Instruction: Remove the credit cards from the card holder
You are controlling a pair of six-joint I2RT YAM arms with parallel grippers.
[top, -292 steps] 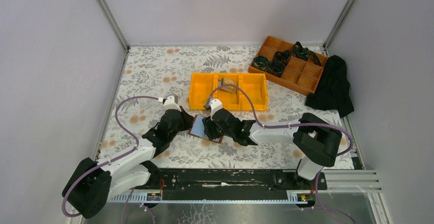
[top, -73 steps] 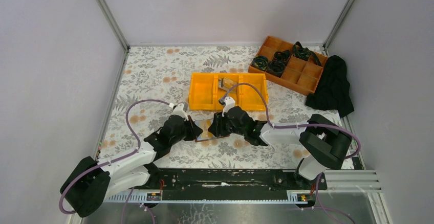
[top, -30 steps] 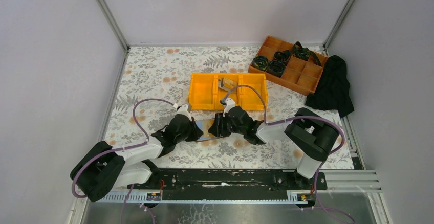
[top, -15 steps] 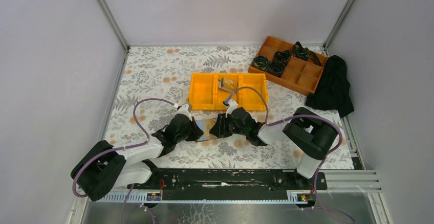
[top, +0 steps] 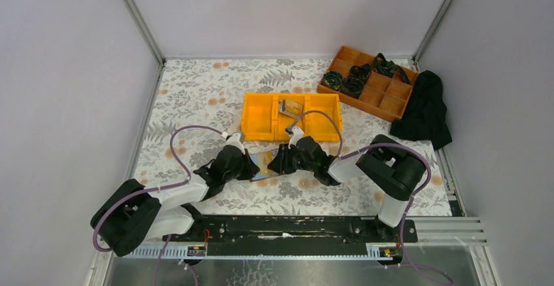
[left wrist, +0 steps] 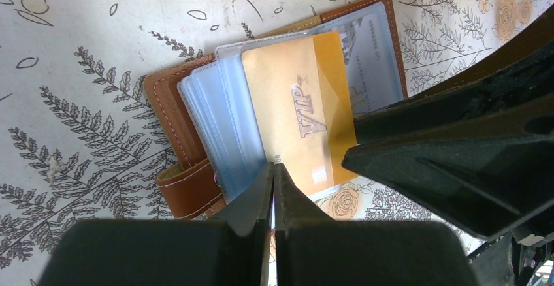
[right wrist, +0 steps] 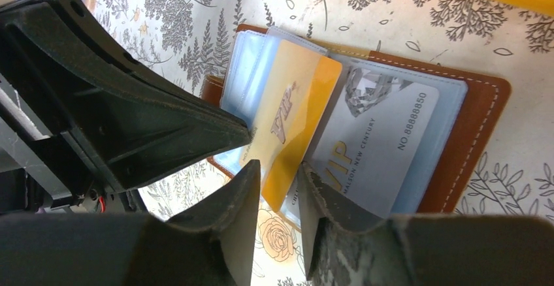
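right tool point(right wrist: 279, 172): jaws apart with a gap between them; the near short end of the gold card point(right wrist: 291, 103) lies in that gap, not visibly clamped.
card axis: the long side runs straight away from the right tool, slanting, mostly inside the top clear sleeve point(right wrist: 245, 70).
left tool point(left wrist: 273, 168): clenched, tips together, at the sleeve edge just beside the same card end (pinching or only pressing, i cannot tell).
nearer arm: right.
white card point(right wrist: 385, 142): in a clear pocket, partly under the gold one.
card holder point(right wrist: 483, 123): brown, open, flat on the flowered tabletop point(right wrist: 405, 25).
next move, as i judge it: clamp the card end, then draw it out across its long axis.
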